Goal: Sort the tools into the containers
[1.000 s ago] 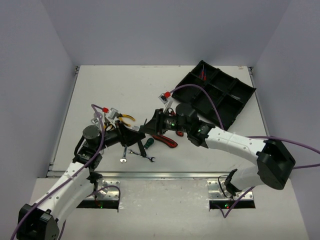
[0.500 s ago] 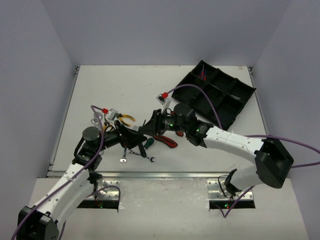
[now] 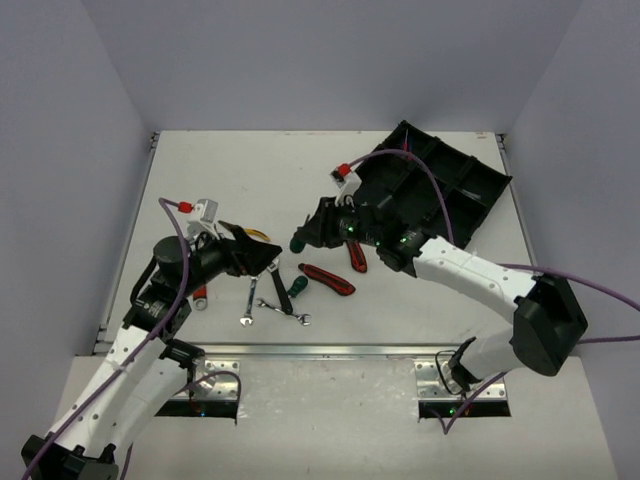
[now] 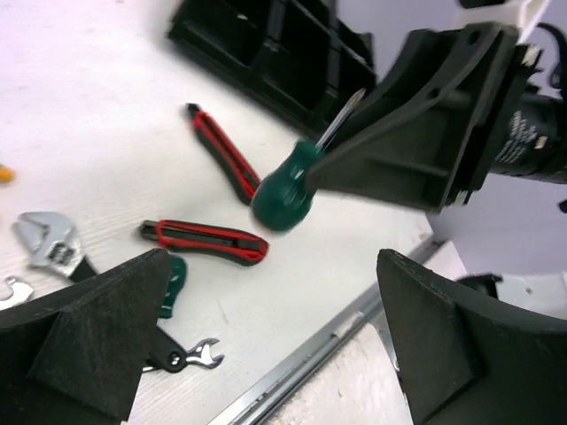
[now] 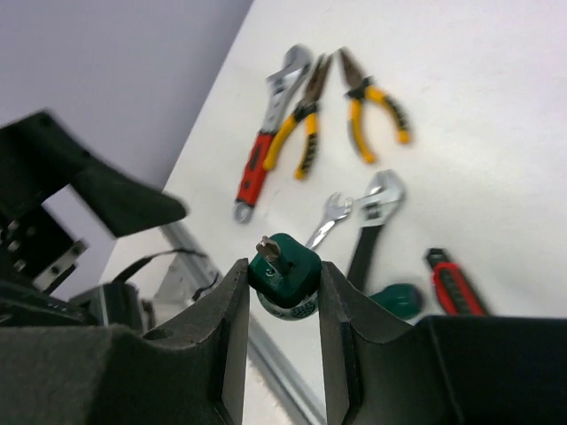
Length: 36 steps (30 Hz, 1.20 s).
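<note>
My right gripper [image 5: 282,282] is clamped on the stubby green screwdriver [image 5: 284,263]. It has a bulbous, glossy green handle, and its short steel shaft points back toward the wrist. I see it held in the air above the matte white table [image 3: 240,170]. My left gripper [image 4: 273,261] faces it, blunt black fingers wide apart and empty. The black plastic tray [image 3: 492,186] with raised dividers sits far right.
</note>
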Motion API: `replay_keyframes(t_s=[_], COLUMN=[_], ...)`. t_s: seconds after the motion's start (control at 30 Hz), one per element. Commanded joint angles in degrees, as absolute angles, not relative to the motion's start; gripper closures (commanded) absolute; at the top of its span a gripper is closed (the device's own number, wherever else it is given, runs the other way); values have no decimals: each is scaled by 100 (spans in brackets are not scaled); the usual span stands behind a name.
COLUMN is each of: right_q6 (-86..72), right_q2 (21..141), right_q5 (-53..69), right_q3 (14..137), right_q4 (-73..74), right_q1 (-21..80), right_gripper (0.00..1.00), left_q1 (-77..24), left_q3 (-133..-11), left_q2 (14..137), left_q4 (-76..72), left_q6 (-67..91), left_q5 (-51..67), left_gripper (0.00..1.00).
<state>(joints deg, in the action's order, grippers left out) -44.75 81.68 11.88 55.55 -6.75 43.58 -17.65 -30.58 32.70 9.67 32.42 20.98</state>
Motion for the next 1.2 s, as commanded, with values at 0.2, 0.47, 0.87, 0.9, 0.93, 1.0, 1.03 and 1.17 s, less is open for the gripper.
replay_keyframes(t_s=[0.2,0.47,0.87,0.9,0.93,1.0,1.03,1.17], right_q6=[-3804,-3609,-2970,-2929,-2891,-2848,-2848,-2901], right_q2=[8422,9520,12636,12793,12892,13001,12987,12870], right_q5=[74,-1042,-2101,-2083,-2083,-2093,-2118,-2018], right_q3=[6578,8125,11518,11743,11836,11939,11930,11817], right_q4=[765,1508,2192,2262,2290,2311,2311,2345], right_q1=[2390,851,-124,-196,-202,-202,-202,-216], right_gripper=[100,100,100,100,100,97,93,63], left_q1=[-1784,-1784,-1793,-1793,-1793,-1793,-1793,-1793], left_q3=[-4673,-4454,-4338,-4348,-4362,-4381,-4391,-4390], left_q2=[3589,3496,3532,3578,3614,3709,3735,3810], left_q4=[3194,3004,2934,2927,2923,2909,2909,2900], left_q6=[2652,2356,2319,2308,2300,2283,2278,2259], left_q5=[671,389,700,729,739,790,810,856], left_gripper=[0,0,0,0,0,0,0,0])
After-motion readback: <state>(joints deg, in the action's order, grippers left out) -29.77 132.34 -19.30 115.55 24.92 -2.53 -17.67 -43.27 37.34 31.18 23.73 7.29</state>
